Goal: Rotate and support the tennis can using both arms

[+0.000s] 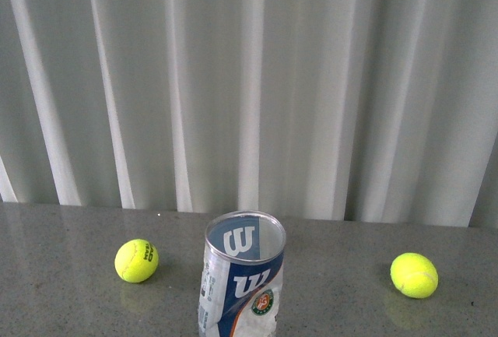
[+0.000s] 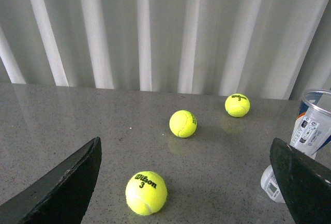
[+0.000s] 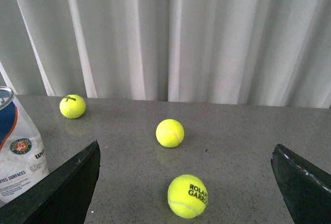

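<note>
At bottom centre of the front frame, clear plastic tennis can with blue-white-orange label (image 1: 243,279) stands upright, open-topped, on grey speckled counter (image 1: 62,236), between two yellow-green tennis balls (image 1: 136,261) (image 1: 414,275). Left fingers (image 2: 62,182) spread wide, empty; right fingers (image 3: 302,185) likewise, holding nothing.

White "W" logo and "SURFACES" readable on the tennis can (image 1: 243,279); "Wilson 3" on the nearest ball (image 2: 146,192); "ROLAN GARRO" on another ball (image 3: 187,196).
</note>
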